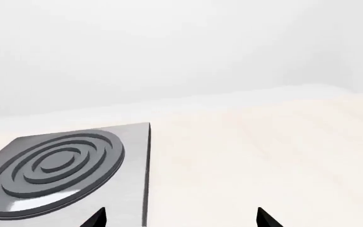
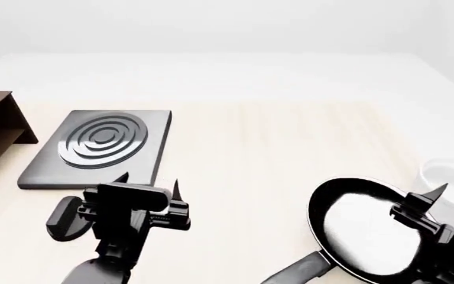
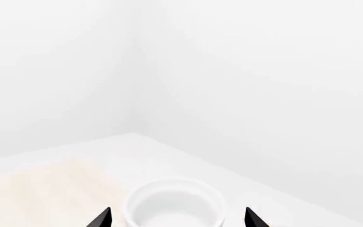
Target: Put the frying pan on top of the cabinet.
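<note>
Head view: round black glossy frying pan [image 2: 359, 232] lies directly beneath the right gripper [image 2: 428, 198], whose spread jaws hold nothing.

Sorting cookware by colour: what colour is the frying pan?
Black, with a glossy reflective inside; the frying pan shows best in the head view.

- The left arm [image 2: 104, 260] is reaching forward from the near edge of the counter [image 2: 243, 154], wrist level.
- The left gripper [image 2: 148, 182] is hanging above the counter with its pointed fingers spread, nothing between them.
- The right gripper [image 2: 436, 198] is hovering over the counter's right side, fingers likewise parted and empty.
</note>
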You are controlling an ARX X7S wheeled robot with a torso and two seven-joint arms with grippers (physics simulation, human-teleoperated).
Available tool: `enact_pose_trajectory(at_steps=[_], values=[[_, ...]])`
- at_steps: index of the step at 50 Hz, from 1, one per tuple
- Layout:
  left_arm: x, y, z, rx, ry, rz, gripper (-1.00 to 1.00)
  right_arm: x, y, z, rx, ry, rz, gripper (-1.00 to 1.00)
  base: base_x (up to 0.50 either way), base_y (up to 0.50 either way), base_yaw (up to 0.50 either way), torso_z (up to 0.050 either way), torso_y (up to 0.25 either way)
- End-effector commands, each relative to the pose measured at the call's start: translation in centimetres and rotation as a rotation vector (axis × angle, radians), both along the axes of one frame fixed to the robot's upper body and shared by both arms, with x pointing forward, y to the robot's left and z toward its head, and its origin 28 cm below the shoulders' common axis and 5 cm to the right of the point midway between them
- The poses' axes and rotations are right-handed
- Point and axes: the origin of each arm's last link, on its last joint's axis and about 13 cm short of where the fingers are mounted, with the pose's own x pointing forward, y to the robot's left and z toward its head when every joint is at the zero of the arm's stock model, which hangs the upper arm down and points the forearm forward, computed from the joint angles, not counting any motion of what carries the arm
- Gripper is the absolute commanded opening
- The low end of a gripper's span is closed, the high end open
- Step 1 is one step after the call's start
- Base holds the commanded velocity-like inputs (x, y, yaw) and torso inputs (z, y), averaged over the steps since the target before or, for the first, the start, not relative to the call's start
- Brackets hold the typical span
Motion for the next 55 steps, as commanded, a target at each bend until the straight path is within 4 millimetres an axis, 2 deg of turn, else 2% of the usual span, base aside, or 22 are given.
enact_pose_trajectory(at_steps=[1, 4, 7, 8, 10, 15, 22, 30, 43, 55], values=[[-0.8, -0.8, 3.4, 0.049, 0.07, -0.137, 1.0, -0.2, -0.3, 0.1, 0.001, -0.007, -0.033, 1.0, 0.0, 0.0, 0.0, 0.0, 0.0], [-1.6, -1.6, 6.0, 0.063, 0.125, -0.315, 1.0, -0.1, -0.2, 0.0, 0.004, -0.006, -0.032, 1.0, 0.0, 0.0, 0.0, 0.0, 0.0], [-2.1, -2.3, 7.2, 0.026, 0.258, -0.41, 1.0, 0.0, -0.2, -0.1, 0.005, -0.005, -0.027, 1.0, 0.0, 0.0, 0.0, 0.0, 0.0], [-2.1, -2.5, 7.2, 0.026, 0.316, -0.445, 1.0, 0.1, -0.2, -0.1, 0.005, -0.005, -0.027, 1.0, 0.0, 0.0, 0.0, 0.0, 0.0], [-2.5, -3.0, 7.8, 0.074, 0.305, -0.506, 1.0, 0.1, -0.1, -0.1, 0.004, -0.004, -0.024, 1.0, 0.0, 0.0, 0.0, 0.0, 0.0], [-3.6, -4.2, 9.2, 0.126, 0.441, -0.726, 1.0, 0.1, -0.1, -0.1, 0.004, -0.003, -0.026, 1.0, 0.0, 0.0, 0.0, 0.0, 0.0], [-4.1, -4.8, 10.3, 0.133, 0.548, -0.789, 1.0, 0.2, 0.0, 0.1, 0.003, -0.005, -0.03, 1.0, 0.0, 0.0, 0.0, 0.0, 0.0], [-4.4, -5.7, 9.7, 0.156, 0.635, -0.853, 1.0, 0.2, 0.0, -0.1, 0.004, -0.004, -0.027, 1.0, 0.0, 0.0, 0.0, 0.0, 0.0], [-3.1, -7.5, 8.2, 0.204, 0.715, -0.841, 1.0, 0.4, 0.3, 0.0, 0.0, -0.006, -0.014, 1.0, 0.0, 0.0, 0.0, 0.0, 0.0], [-3.7, -9.1, 7.7, 0.188, 0.757, -0.873, 1.0, 0.3, 0.3, 0.0, 0.005, -0.011, -0.009, 1.0, 0.0, 0.0, 0.0, 0.0, 0.0]])
